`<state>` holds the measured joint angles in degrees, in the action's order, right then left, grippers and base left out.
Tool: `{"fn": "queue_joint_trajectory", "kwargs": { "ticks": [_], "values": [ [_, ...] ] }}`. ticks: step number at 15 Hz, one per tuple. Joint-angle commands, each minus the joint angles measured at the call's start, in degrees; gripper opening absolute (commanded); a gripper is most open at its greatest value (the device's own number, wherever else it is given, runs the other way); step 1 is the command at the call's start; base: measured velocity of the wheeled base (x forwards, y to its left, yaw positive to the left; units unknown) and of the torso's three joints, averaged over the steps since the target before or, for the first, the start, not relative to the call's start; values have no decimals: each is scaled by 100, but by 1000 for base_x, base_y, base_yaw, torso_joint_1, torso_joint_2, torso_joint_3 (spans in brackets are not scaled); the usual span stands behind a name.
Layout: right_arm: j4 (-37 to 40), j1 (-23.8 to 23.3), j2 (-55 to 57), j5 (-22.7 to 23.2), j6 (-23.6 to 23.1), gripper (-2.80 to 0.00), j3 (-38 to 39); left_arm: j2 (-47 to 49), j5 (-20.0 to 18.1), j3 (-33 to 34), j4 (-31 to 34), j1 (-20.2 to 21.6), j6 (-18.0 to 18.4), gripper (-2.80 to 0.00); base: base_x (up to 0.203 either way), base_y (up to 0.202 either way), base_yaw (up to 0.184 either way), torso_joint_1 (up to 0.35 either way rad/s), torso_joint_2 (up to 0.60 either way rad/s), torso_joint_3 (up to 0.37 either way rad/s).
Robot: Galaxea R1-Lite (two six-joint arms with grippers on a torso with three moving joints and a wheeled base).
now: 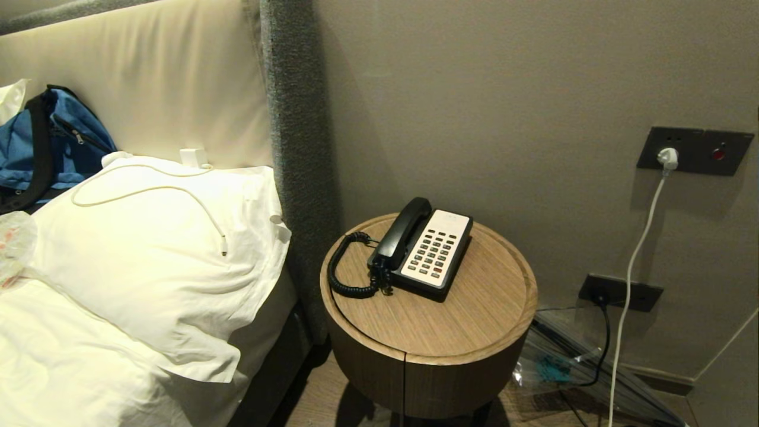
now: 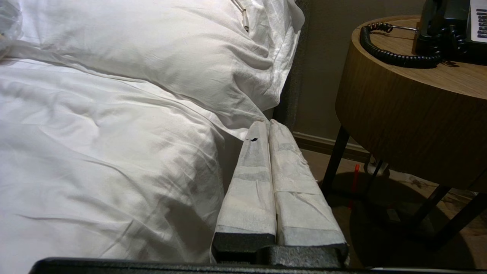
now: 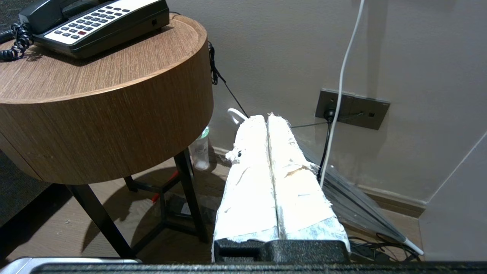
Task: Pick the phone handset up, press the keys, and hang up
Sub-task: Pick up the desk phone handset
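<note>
**Two tools wait low, phone sits on the round counter**

Two tools hang down low, and both have their white wrapped fingers pressed together with nothing between them. The left tool is beside the bed, below the edge of the pillow. The right tool is on the other side of the counter, near the wall.

On the round wooden counter sits the black phone base. The phone handset lies in its place along the side of the base nearest the bed. The keys are in rows on the cream plate just beside it, with one red key among the grey ones. A black curly cord loops out over the wood toward the bed.

A white cable lies on the pillow, and a blue bag sits behind it. On the wall, a white plug is in a dark socket plate, and its wire hangs down. A folded clear umbrella leans on the floor by the wall. A small bottle stands under the counter.
</note>
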<state>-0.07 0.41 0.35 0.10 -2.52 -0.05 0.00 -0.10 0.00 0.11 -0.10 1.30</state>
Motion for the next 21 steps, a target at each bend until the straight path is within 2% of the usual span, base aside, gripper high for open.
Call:
{"fn": "queue_joint_trajectory", "kwargs": {
  "ticks": [1,14,21],
  "values": [
    [-1,2,9,-1,-3,-280,-4,9,1,0,-2,1,2,-280,0,0,0,0,0,0],
    [-1,2,9,1,-3,-280,-4,9,7,-9,33,1,37,-280,0,0,0,0,0,-2],
    [-1,2,9,-1,-3,-280,-4,9,-3,7,-2,1,41,-280,0,0,0,3,2,-177]
  ]
}}
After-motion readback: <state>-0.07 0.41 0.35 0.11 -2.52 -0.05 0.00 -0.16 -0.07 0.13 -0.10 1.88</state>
